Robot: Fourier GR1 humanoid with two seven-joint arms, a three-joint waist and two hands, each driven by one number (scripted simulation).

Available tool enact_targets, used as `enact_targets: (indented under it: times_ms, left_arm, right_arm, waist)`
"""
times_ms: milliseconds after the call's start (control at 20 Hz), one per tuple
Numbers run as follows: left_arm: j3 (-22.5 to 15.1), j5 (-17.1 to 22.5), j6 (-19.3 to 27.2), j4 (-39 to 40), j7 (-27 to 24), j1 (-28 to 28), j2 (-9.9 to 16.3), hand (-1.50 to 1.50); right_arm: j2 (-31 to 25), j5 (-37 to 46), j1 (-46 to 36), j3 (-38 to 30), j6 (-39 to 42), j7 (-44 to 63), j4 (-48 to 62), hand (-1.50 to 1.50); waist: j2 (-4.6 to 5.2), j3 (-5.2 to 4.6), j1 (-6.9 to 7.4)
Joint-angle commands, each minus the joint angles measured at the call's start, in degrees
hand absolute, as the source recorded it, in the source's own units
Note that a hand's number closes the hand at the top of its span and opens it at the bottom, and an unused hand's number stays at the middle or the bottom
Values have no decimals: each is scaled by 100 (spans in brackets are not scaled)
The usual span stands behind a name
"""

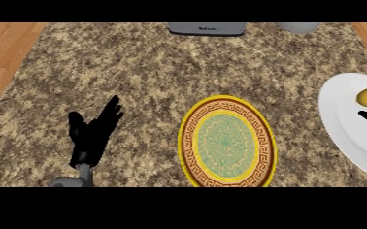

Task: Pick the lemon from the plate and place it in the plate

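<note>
In the head view, the lemon [362, 97] is showing only as a small yellow sliver at the far right edge, sitting on the white plate [337, 121], which is itself running out of view at the right. Just below the lemon a small black tip, most likely a finger of the right hand [362, 114], is poking in over the white plate; too little of it is showing to tell whether that hand is spread or curled, and it does not appear to be holding anything. The left hand [91, 132] is resting at the lower left on the granite counter [143, 68], fingers straight and pointing up, holding nothing. Between the two lies the patterned plate [226, 143] with its yellow rim, standing just left of the white plate and bare, so I am judging it to be the target. The relation that matters: the lemon is lying far to the right, well apart from the left hand with the patterned plate in between, while the right hand is hovering just beside it. The right hand is therefore the nearer one, and the carry would run leftward and slightly toward the robot. The lemon's long axis cannot be told.
</note>
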Motion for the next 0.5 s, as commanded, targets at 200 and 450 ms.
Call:
enact_targets:
  times_ms: [200, 450]
  left_arm:
    - [56, 42, -54, 155, -135, 59, -38, 0]
    - [69, 62, -14, -33, 132, 36, -19, 0]
  right_arm:
    - [46, -860, -357, -837, 817, -1545, 703, -150]
    - [-403, -1353, -572, -1375, 1365, -1544, 1108, -150]
  waist:
    - [4, 2, -92]
    - [-10, -4, -100]
